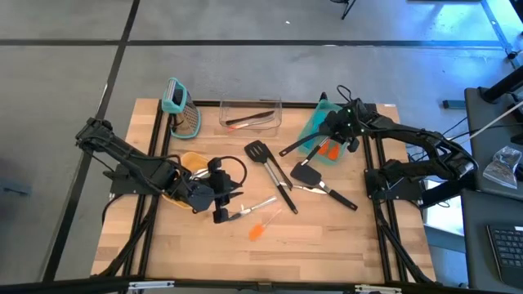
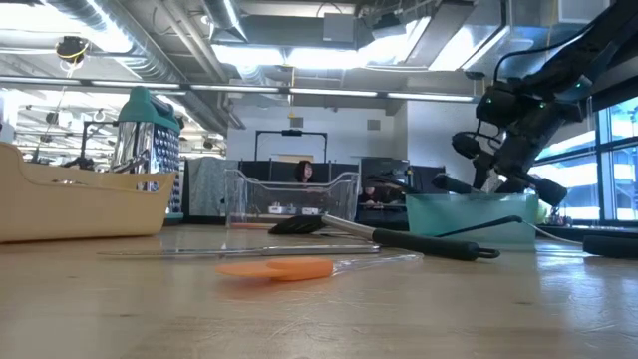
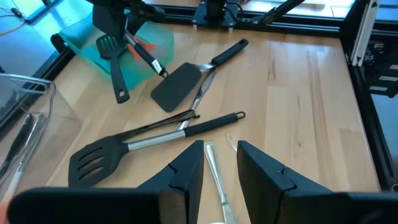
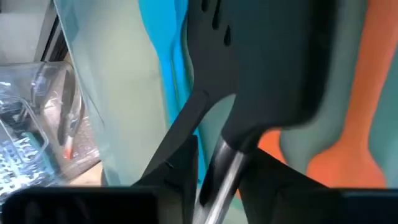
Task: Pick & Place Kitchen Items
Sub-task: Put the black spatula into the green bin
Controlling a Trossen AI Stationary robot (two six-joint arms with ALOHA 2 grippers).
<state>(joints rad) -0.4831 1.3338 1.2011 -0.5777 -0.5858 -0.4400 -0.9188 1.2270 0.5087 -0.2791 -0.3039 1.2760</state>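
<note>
On the table's left half, the left pincer (image 3: 219,149) hangs high with its fingers partly apart, one on each side of a thin metal utensil (image 3: 217,180) that lies flat on the table (image 1: 343,245). A gap shows on each side, so nothing is gripped. To take it well, the fingers probably need to drop squarely over the shaft and shut near its middle so that it does not swing.

Beside that arm sits a tan bin (image 1: 193,158), its contents hidden. Behind it stands a teal-handled grater (image 1: 176,102). Next, a clear box (image 1: 250,104) holds a dark utensil and a lighter one with a red tip (image 1: 249,119). Loose at mid-table lie an orange spatula (image 1: 257,232), a black slotted turner (image 1: 256,151) and a solid black turner (image 1: 306,174).

At the right, the teal bin (image 1: 315,121) holds an orange-headed spatula (image 4: 348,162) and another slotted turner (image 4: 267,62). A solid black turner's metal handle runs between the fingers of the right pincer (image 4: 221,162), which is poised over the bin. Whether those fingers are pressing the handle or standing off it cannot be told. A clean drop would want the head resting inside the bin first.
</note>
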